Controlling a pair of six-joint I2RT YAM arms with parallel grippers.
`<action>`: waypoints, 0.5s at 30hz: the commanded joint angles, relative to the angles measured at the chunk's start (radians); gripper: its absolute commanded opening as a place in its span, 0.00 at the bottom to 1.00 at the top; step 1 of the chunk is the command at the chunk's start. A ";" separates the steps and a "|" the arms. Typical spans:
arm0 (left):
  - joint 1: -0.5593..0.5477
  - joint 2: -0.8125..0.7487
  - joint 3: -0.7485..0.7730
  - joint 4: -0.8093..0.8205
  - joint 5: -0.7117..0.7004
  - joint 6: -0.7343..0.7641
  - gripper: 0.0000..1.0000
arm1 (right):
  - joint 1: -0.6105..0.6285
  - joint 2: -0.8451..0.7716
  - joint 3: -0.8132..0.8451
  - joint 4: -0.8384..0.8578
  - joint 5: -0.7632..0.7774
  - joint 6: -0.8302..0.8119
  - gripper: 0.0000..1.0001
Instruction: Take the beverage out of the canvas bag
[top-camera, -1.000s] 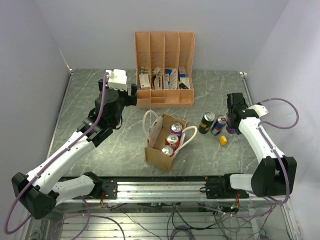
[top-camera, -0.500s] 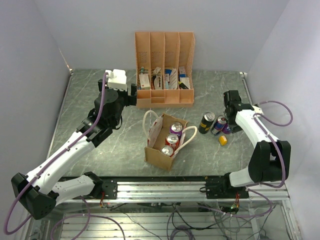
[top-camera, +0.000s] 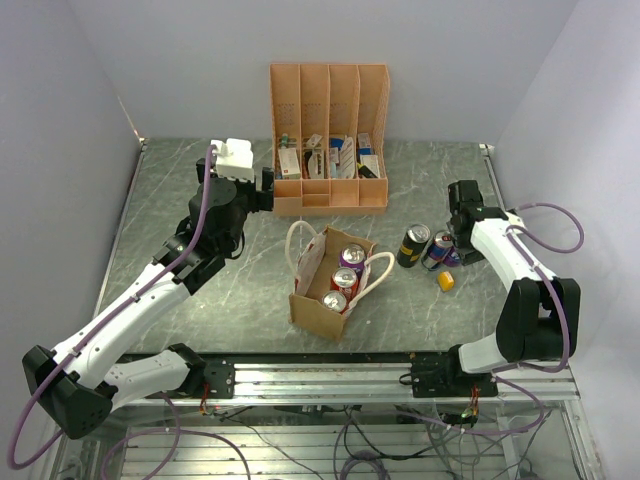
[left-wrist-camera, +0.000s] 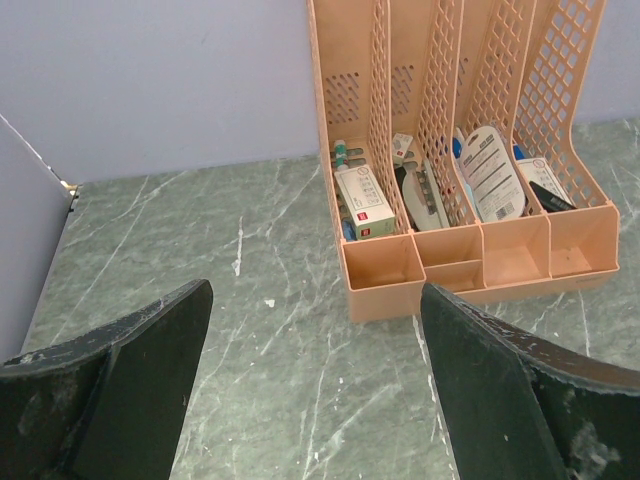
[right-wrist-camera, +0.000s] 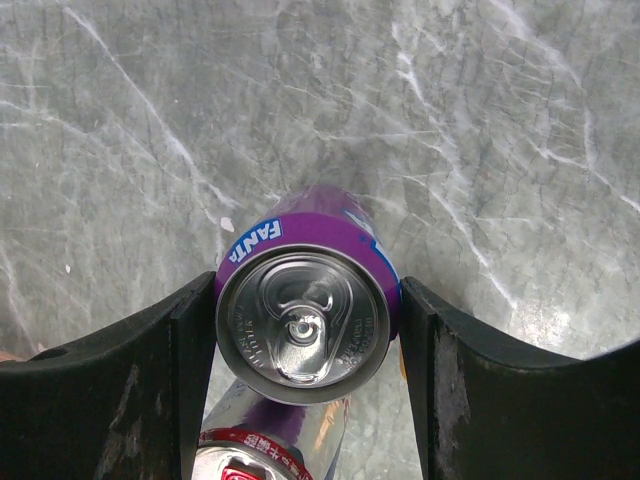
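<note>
The tan canvas bag (top-camera: 318, 300) with cream rope handles stands mid-table and holds three upright cans (top-camera: 343, 279). My right gripper (top-camera: 457, 248) is to the right of the bag, and its two black fingers (right-wrist-camera: 150, 400) press on both sides of a purple Fanta can (right-wrist-camera: 305, 325). That can stands upright on the table beside a silver and red can (right-wrist-camera: 250, 455). A dark can (top-camera: 414, 244) stands next to them. My left gripper (left-wrist-camera: 310, 380) is open and empty, high over bare table in front of the orange-pink file organizer (left-wrist-camera: 460, 180).
The file organizer (top-camera: 330, 140) with small packets stands at the back centre. A small yellow object (top-camera: 446, 281) lies near the front of the loose cans. White walls close in the left, right and back edges of the table.
My right arm has come down slightly with the purple can. The left arm, the bag and the cans in it have not moved.
</note>
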 joint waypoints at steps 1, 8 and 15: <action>-0.008 -0.012 0.035 0.010 0.008 -0.010 0.95 | -0.015 -0.002 -0.009 0.030 0.015 -0.012 0.39; -0.007 -0.010 0.037 0.010 0.012 -0.012 0.96 | -0.028 -0.018 -0.009 0.041 -0.003 -0.037 0.64; -0.008 -0.006 0.036 0.010 0.009 -0.010 0.95 | -0.037 -0.030 -0.005 0.038 -0.032 -0.049 0.90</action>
